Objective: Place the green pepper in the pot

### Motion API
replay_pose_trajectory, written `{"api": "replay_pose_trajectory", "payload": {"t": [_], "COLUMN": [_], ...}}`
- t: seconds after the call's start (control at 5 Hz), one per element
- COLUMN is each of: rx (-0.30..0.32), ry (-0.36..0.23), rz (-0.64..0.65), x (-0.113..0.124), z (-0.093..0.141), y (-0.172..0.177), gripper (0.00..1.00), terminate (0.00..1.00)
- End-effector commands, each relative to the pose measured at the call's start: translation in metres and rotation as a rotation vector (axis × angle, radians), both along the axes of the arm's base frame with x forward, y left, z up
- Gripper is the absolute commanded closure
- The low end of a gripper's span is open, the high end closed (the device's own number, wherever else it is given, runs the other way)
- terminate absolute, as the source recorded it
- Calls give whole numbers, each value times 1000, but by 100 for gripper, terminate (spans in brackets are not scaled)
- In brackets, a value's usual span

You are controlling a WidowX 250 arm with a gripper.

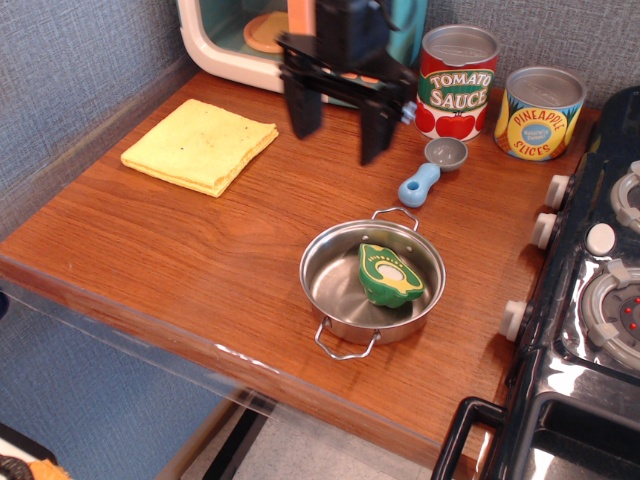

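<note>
The green pepper lies inside the pot, cut face up, its yellow-green face with the pale centre showing. It rests toward the pot's right side. The pot is shiny steel with two wire loop handles and stands on the wooden counter near its front edge. My gripper is open and empty. It hangs high above the counter, up and to the left of the pot, in front of the toy microwave. Its two dark fingers point down and stand wide apart.
A blue-handled grey scoop lies just behind the pot. A tomato sauce can and a pineapple slices can stand at the back right. A yellow cloth lies left. A toy microwave is behind; a stove borders the right.
</note>
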State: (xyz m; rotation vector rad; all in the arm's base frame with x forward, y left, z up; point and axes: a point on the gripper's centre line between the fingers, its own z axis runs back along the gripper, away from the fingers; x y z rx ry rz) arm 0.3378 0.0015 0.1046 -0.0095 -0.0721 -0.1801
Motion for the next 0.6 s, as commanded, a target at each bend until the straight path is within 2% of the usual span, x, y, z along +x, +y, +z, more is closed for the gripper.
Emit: {"api": "replay_pose_trajectory", "payload": {"t": [0.0,0.2,0.4], "rx": [19,19,19], "ry": [-11,-11,-11], "rz": [1,1,1], "x": [7,7,7], "z": [9,9,9], "y": [22,22,22], "gripper": [0,0,0], "terminate": [0,0,100]}}
